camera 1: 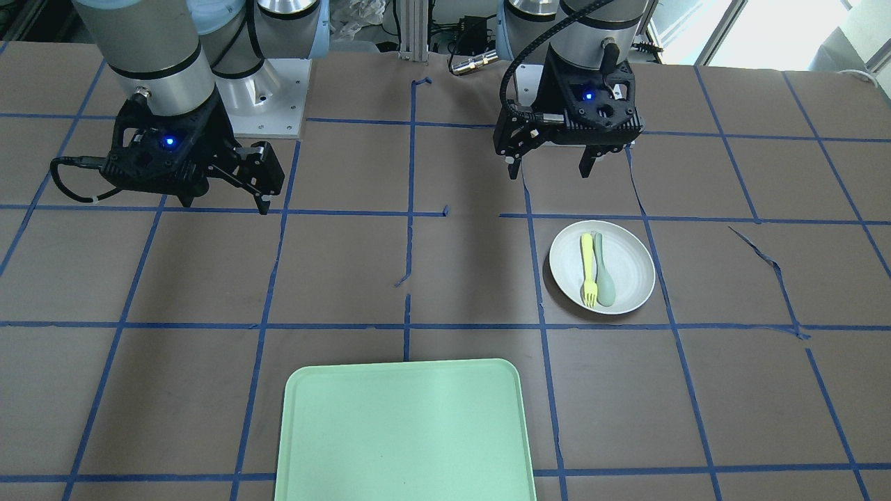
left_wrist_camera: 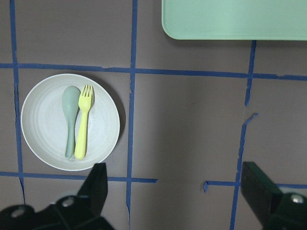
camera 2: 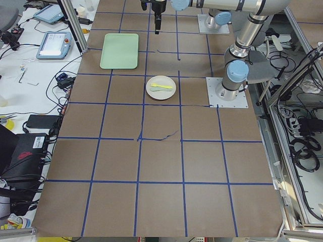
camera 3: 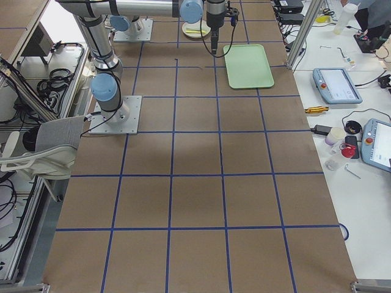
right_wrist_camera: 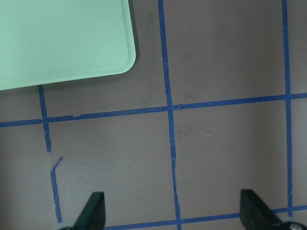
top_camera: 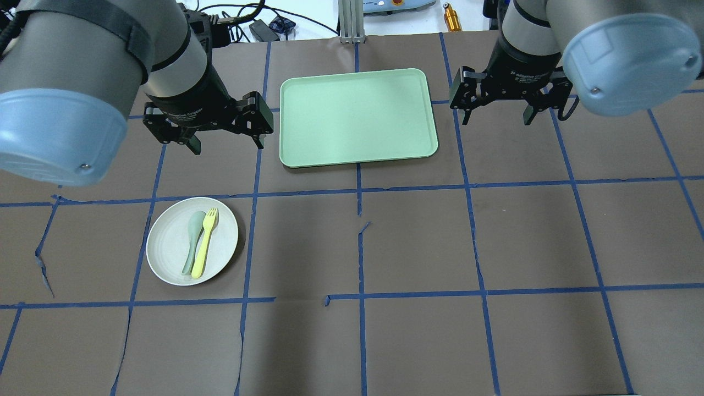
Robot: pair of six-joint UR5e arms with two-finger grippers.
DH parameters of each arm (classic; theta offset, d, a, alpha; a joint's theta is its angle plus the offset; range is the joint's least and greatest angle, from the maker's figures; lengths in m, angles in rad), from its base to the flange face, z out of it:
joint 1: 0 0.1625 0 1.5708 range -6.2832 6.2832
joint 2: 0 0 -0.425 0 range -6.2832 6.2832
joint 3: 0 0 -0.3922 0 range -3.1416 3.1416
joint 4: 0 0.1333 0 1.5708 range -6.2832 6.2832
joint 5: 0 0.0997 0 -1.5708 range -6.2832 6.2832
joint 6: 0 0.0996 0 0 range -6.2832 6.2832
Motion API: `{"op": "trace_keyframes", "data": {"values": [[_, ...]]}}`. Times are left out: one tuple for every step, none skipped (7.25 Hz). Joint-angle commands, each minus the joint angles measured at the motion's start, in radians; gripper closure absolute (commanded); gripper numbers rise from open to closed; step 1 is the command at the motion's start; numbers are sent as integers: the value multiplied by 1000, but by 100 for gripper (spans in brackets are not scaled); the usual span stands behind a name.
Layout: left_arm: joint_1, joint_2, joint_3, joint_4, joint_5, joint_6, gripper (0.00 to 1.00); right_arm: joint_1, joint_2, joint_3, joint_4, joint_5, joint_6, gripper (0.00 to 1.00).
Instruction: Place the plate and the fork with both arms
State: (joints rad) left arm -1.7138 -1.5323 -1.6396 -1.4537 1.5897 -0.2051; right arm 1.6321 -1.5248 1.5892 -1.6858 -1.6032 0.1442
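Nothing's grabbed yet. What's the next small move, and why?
Probably lower the left end effector toward the plate: it hangs open nearest it, the fork lies there beside a spoon, and the right end effector hovers beyond the tray.

Colours noted: the table has a matte brown covering with a grid of blue tape lines, torn or broken in places. The plate is off-white and plain, with faint concentric rings in the left wrist view. The fork is pale yellow and the spoon a muted grey-green. The tray is uniform mint green, unpatterned. The left gripper and right gripper are black, each showing one small blue light. The left arm and right arm are silver-grey with light-blue joint caps.
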Motion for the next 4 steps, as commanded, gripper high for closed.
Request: {"op": "trace_keyframes", "data": {"values": [[8, -3, 4, -7, -8, 4, 0, 0, 0, -2, 0, 0, 0, 0], [10, -5, 6, -7, -11, 4, 0, 0, 0, -3, 0, -3, -3, 0], [10, -3, 4, -7, -7, 4, 0, 0, 0, -2, 0, 0, -2, 0], [10, -3, 1, -7, -5, 4, 0, 0, 0, -2, 0, 0, -2, 0]]}}
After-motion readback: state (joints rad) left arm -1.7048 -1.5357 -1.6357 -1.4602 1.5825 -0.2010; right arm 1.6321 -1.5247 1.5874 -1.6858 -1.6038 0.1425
